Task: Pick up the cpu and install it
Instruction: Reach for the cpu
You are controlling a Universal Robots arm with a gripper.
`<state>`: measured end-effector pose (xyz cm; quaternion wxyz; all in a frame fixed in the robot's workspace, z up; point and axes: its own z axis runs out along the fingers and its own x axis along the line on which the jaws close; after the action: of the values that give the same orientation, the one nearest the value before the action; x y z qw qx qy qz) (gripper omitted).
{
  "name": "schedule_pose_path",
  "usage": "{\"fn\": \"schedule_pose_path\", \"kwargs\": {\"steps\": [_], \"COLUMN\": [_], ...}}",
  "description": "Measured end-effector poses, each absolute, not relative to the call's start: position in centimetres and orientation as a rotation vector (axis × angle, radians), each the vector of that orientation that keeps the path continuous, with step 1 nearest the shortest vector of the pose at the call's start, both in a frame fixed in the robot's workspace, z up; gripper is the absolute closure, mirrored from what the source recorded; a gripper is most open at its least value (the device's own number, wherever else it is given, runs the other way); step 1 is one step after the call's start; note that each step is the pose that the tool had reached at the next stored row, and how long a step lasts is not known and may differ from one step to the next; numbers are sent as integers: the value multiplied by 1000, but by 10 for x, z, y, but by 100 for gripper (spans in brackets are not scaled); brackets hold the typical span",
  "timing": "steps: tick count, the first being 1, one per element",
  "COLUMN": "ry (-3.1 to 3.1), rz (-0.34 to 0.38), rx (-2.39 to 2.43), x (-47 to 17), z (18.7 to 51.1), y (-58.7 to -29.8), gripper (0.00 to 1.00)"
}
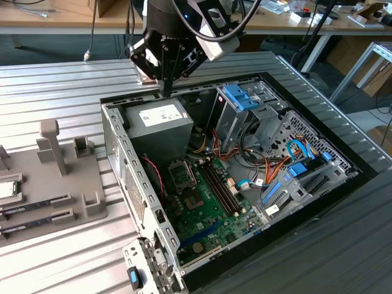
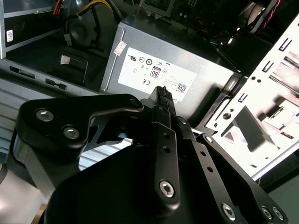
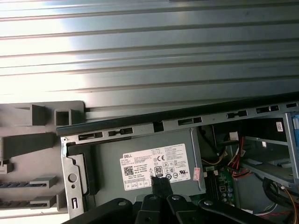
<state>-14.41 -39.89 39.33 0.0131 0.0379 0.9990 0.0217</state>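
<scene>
- Your gripper (image 1: pixel 165 90) hangs over the back rim of the open computer case (image 1: pixel 116 144). Its tip is above the grey power supply (image 1: pixel 160 119).
- In both wrist views the jaws are pressed together with nothing between them. The gripper's tip (image 2: pixel 162 92) (image 3: pixel 159 182) points at the power supply's white label.
- The cpu (image 1: pixel 7 188) lies flat on the grey holder plate (image 1: pixel 67 184), at the plate's edge toward the exterior view's left. It is well apart from the gripper and partly cut off by the picture's border.
- Two memory sticks (image 1: pixel 37 204) lie on the same plate just beside the cpu.
- The plate's upright posts (image 1: pixel 52 144) stand between the cpu and the case wall.
- The socket (image 1: pixel 182 176) sits on the green motherboard (image 1: pixel 205 211), near the power supply's lower side, its frame dark and square.
- Around the socket you have red wires (image 1: pixel 153 174) against the case wall, and a blue-topped drive cage (image 1: pixel 239 98) and orange cables (image 1: pixel 278 165) toward the exterior view's right.
- Case and plate both rest on the ribbed metal table (image 1: pixel 55 86).
</scene>
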Motion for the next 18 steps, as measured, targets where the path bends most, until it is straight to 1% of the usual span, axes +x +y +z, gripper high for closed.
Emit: {"fn": "schedule_pose_path", "kwargs": {"steps": [18], "ry": [3112], "rz": [68], "rx": [118], "x": [-151], "z": [393], "y": [-399], "gripper": [89]}}
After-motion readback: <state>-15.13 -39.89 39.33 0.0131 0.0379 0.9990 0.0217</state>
